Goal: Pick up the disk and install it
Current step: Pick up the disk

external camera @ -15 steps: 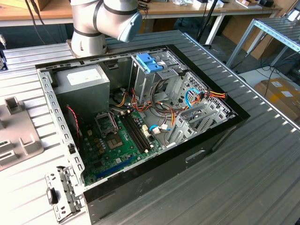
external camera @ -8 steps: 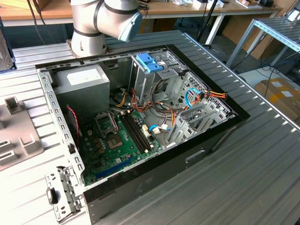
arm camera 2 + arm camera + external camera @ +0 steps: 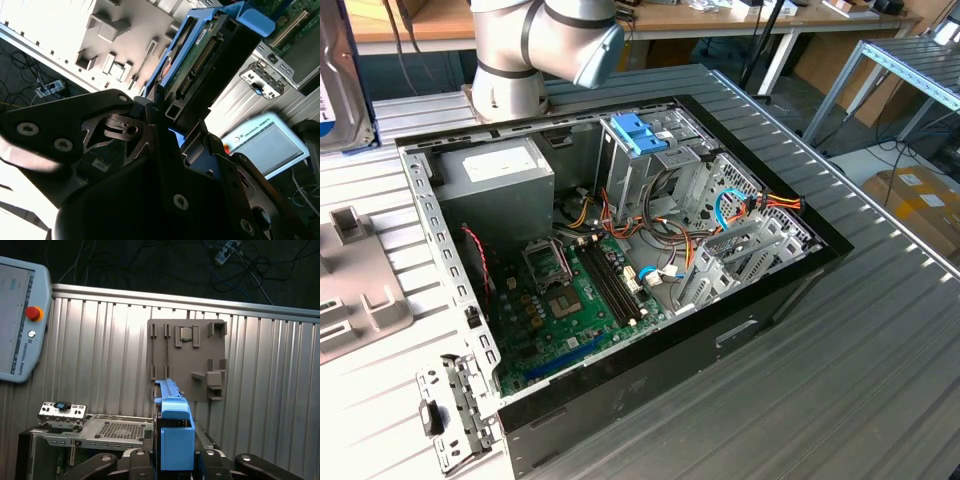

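The gripper (image 3: 175, 462) is clamped narrowly on the disk (image 3: 174, 432), whose blue rail stands up between its fingers in both wrist views. Its label cannot be read. Beyond the gripper lies a grey fixture plate (image 3: 187, 357), and further aside a pendant (image 3: 20, 320) with a red button (image 3: 33, 313).

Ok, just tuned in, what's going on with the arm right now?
The gripper has its jaws closed on the disk, holding it up off the table, with the grey holder plate beneath it. The open computer case sits alongside, and the disk is not in it yet.
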Robot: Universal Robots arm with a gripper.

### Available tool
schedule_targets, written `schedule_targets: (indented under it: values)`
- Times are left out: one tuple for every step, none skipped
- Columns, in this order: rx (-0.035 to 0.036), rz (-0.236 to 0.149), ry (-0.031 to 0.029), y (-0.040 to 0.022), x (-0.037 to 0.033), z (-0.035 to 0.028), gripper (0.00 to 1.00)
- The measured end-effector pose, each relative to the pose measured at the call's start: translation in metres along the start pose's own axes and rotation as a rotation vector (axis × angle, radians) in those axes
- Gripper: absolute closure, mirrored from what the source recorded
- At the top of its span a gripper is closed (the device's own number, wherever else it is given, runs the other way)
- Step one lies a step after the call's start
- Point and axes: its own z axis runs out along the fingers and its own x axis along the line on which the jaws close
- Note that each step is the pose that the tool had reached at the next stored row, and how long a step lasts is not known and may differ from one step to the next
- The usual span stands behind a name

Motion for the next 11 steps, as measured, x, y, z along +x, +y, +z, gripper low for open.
schedule_targets:
  values:
    - [-0.0011,0.000,-0.0001,-0.0021,0.0004,0.0000,0.63]
    - [-0.0021,0.000,-0.0002,-0.0040,0.0008,0.0000,0.63]
    - [-0.0037,0.000,-0.0003,-0.0070,0.0015,0.0000,0.63]
    - [-0.0046,0.000,-0.0004,-0.0086,0.0018,0.0000,0.63]
    - [-0.0056,0.000,-0.0004,-0.0104,0.0022,0.0000,0.63]
    - [-0.0067,0.000,-0.0006,-0.0124,0.0027,0.0001,0.63]
    - [-0.0089,0.000,-0.0007,-0.0158,0.0036,0.0001,0.63]
    - [-0.0102,0.000,-0.0011,-0.0181,0.0044,0.0003,0.63]
    - [-0.0115,0.000,-0.0013,-0.0201,0.0050,0.0004,0.63]
    - [-0.0133,0.000,-0.0018,-0.0229,0.0060,0.0005,0.63]
    - [-0.0151,0.000,-0.0023,-0.0258,0.0071,0.0007,0.63]
